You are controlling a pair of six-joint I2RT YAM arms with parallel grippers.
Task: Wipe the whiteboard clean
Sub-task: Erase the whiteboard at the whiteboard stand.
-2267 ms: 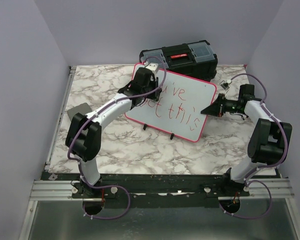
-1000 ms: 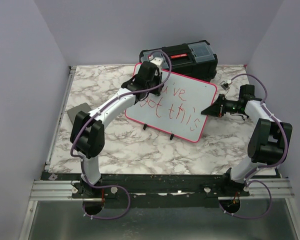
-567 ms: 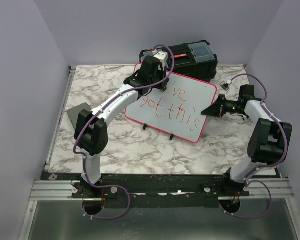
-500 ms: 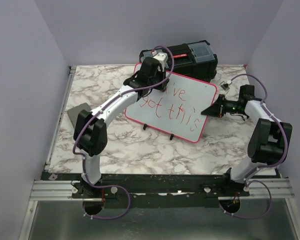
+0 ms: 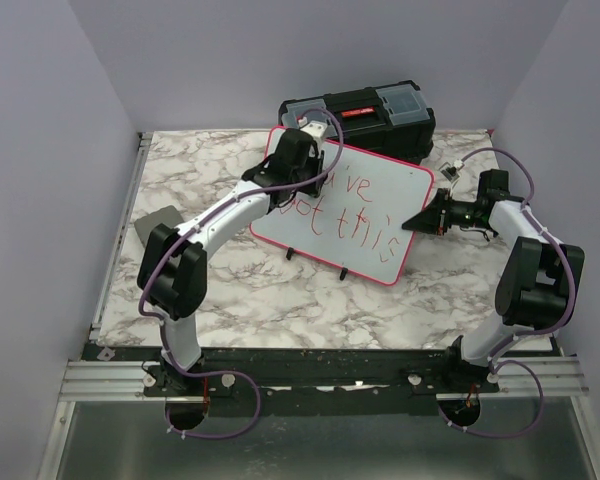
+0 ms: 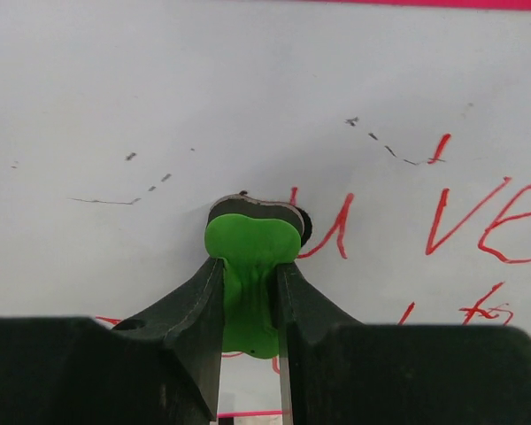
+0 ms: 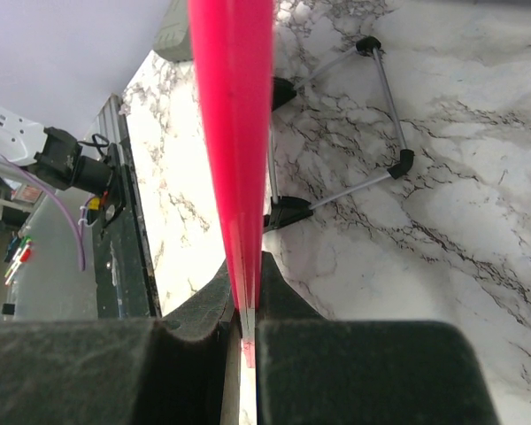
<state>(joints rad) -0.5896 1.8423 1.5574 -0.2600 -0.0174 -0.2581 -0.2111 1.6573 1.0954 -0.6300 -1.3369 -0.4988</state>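
Note:
The whiteboard (image 5: 365, 215), pink-rimmed and propped at a tilt on the marble table, carries red handwriting (image 5: 355, 205). My left gripper (image 5: 302, 172) is over the board's upper left part, shut on a green eraser (image 6: 252, 243) whose dark pad presses the white surface (image 6: 159, 106) just left of the red letters (image 6: 465, 221). Faint marker specks remain above the eraser. My right gripper (image 5: 418, 220) is shut on the board's right edge; the right wrist view shows the pink rim (image 7: 234, 106) clamped between the gripper's (image 7: 246, 297) two black fingers.
A black toolbox (image 5: 365, 112) stands right behind the board. A small grey flat pad (image 5: 157, 222) lies at the table's left edge. Under the board sits its wire stand with black feet (image 7: 382, 84). Purple walls close in left, right and back.
The left gripper slid the eraser up towards the board's top edge, then came back down and slightly left. The right arm and the board have held still.

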